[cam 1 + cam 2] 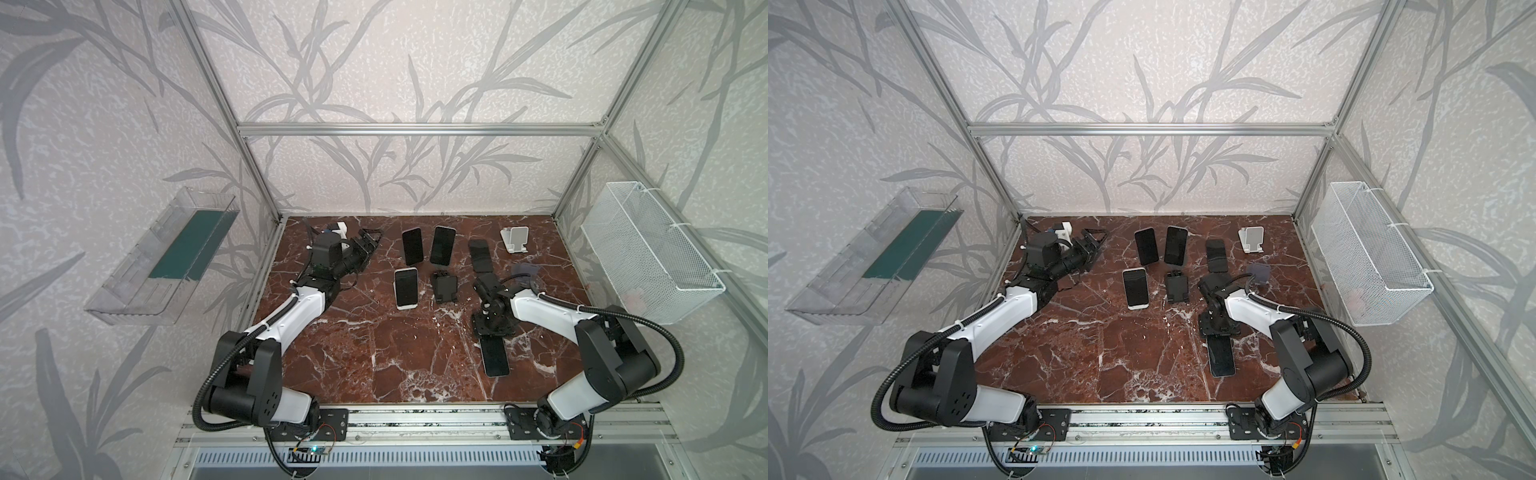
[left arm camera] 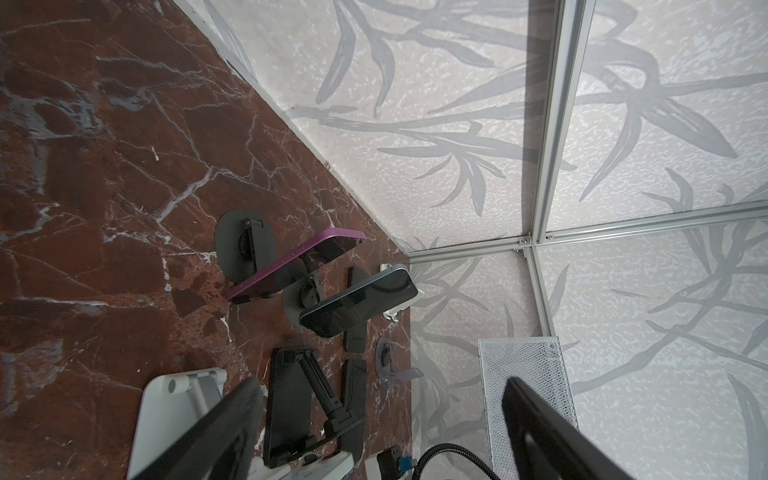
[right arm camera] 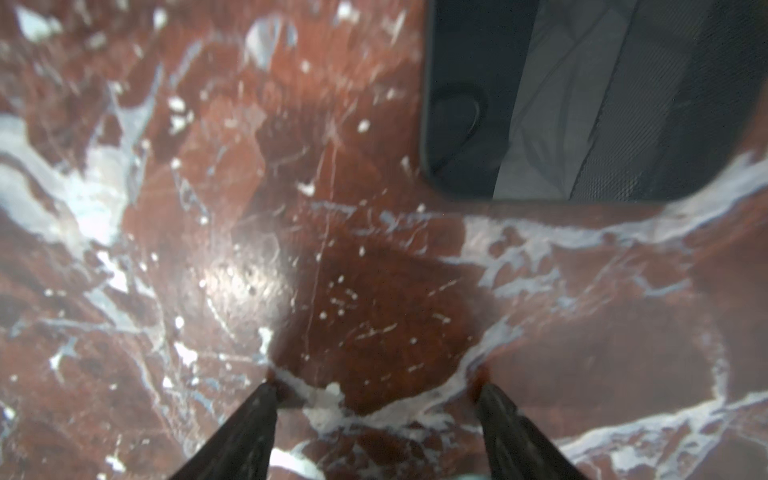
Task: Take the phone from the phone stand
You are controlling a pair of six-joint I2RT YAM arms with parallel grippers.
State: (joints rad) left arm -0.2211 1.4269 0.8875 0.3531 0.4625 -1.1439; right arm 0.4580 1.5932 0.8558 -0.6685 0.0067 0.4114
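Right wrist view shows us the right gripper [image 3: 374, 386], jaws apart and empty, tips at the red-brown marble tabletop [image 3: 166, 249], beside a flat-lying black slab phone [image 3: 582, 104]. We judge the set-down done; next comes a lift away. A top view adds the left gripper [image 1: 370, 243], also spread and empty, and a white-framed phone [image 1: 405, 288] propped upright.

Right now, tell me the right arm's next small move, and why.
Probably lift the right gripper straight up. Its jaws stand open with only bare table between them, and the dark phone lies flat beside it, off any stand, so the release looks done.
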